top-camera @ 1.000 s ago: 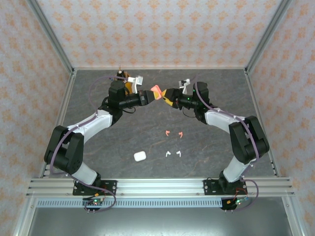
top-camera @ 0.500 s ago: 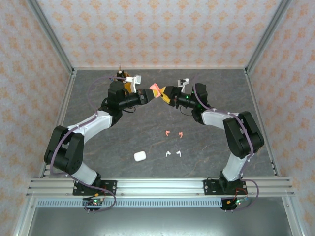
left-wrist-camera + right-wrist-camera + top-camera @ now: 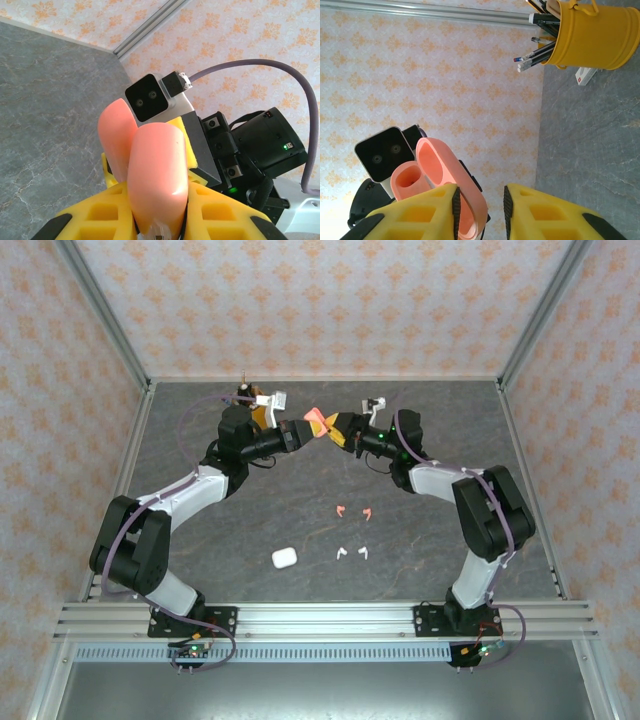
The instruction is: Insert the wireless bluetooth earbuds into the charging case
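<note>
Left hand (image 3: pixel 304 431) pinching opened salmon-pink charging case (image 3: pixel 156 172) aloft over rear of worktop (image 3: pixel 240 520), right hand (image 3: pixel 480 200) spread about its lid, pink earbuds (image 3: pixel 340 510) and white earbuds (image 3: pixel 341 554) loose on worktop well apart from that case, white case (image 3: pixel 284 558) near them

Grey marbled tabletop (image 3: pixel 290 510), pale walls (image 3: pixel 320 300) with orange floral print, aluminium corner rails (image 3: pixel 105 310).

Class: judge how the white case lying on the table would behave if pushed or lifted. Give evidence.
The white case looks small and rounded, so it is probably light and apt to slide or spin when pushed. It lies flat, so tipping seems unlikely.
</note>
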Available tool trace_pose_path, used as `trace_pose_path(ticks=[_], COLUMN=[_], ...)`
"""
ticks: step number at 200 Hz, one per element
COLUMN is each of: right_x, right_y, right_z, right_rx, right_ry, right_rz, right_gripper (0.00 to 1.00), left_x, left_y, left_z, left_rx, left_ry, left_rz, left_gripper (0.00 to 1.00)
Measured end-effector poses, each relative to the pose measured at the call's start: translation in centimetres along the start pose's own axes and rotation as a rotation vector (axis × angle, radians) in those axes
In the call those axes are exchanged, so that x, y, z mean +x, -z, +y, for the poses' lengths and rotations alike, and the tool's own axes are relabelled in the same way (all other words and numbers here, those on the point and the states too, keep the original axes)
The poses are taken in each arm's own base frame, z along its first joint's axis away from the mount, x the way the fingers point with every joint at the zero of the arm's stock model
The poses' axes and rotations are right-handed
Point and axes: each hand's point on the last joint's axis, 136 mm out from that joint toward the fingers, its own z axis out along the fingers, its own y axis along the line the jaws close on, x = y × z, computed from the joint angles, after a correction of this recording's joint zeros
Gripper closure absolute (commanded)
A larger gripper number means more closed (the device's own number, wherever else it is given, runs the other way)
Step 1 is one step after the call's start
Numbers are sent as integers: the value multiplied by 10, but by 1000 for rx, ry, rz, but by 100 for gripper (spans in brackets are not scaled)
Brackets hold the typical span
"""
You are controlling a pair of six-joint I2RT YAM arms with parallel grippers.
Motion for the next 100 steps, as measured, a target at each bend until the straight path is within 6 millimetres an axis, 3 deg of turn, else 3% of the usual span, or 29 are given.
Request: trace_pose_path(ticks=[51,100], right_x=[-2,-4], right_y=[-4,-6], right_z=[-1,-3], right_rx=[-6,-8], right_ry=[-9,-24], right_rz=[0,-2], right_gripper=[73,67], left_x=[-2,-2], left_y=[0,-1], left_z=[2,2], left_rx=[-10,-16], left_ry=[1,0], left_rz=[-10,-16], left_gripper=[93,93])
